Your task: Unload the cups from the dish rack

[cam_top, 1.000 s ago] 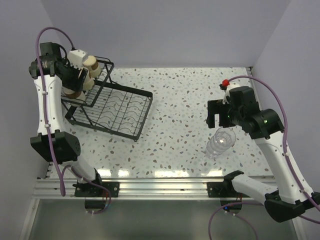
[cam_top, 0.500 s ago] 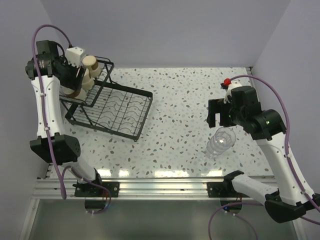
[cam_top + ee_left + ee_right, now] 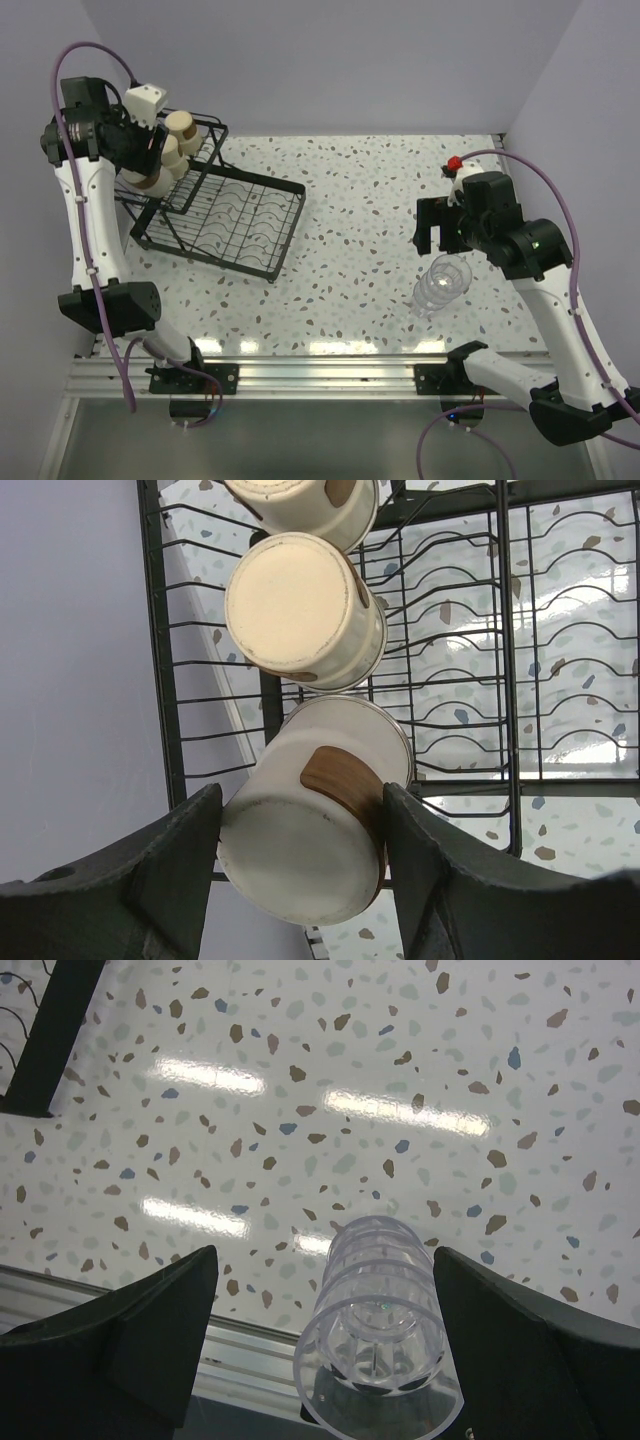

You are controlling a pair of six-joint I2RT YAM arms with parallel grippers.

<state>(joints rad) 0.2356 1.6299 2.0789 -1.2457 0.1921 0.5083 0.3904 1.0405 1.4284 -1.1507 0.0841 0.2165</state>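
My left gripper (image 3: 300, 880) is clamped on the nearest cream cup (image 3: 310, 820). One finger presses each side of it, and a brown patch shows on its wall. It hangs at the left end of the dish rack (image 3: 505, 680), over the raised tier; I cannot tell whether it rests on the wires. Just beyond it in the same tier lies a second cream cup (image 3: 300, 610), flat end toward my wrist camera. A third cream cup (image 3: 300, 500) lies past that, cut off by the picture's edge.

My right gripper (image 3: 322, 1270) has its fingers spread wide and holds nothing. A clear ribbed tumbler (image 3: 380, 1360) stands upright on the speckled table (image 3: 300, 1110) below them, touching neither — well to the right of the dish rack.
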